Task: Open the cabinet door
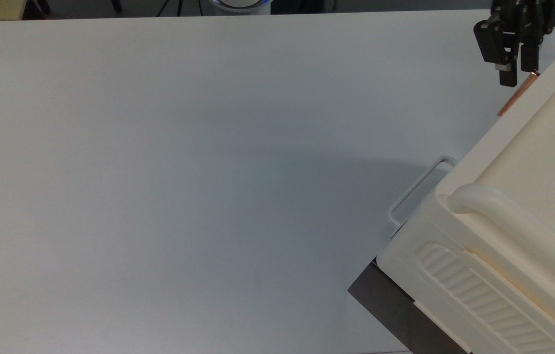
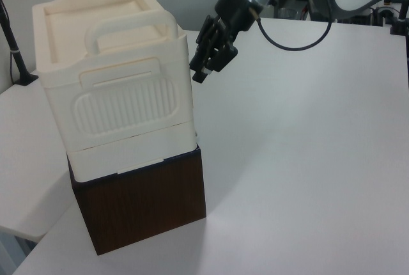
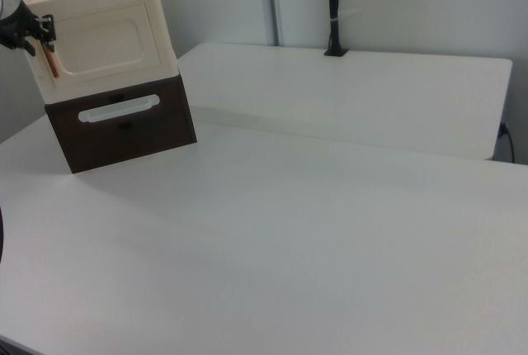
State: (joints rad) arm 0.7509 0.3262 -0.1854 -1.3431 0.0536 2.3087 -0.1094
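The cabinet door [image 3: 103,45] is a cream panel with a recessed face on the upper cream box, and it lies flush with the box front. Its copper bar handle [image 3: 49,62] runs down the door's edge on the right view's left. From above, the handle [image 1: 518,93] shows as a slanted copper line. My black gripper [image 1: 518,73] is open, with one fingertip just at the handle's upper end. In the left view the gripper [image 2: 201,73] hangs close to the box's front corner. In the right view it [image 3: 37,37] sits beside the handle's top.
The cream box stands on a dark brown drawer base [image 2: 140,204] with a white wire-loop handle [image 1: 417,191]. Two carry handles [image 2: 131,25] top the box. The white table [image 1: 208,172] spreads wide in front. A black pole [image 3: 332,8] stands on the far table.
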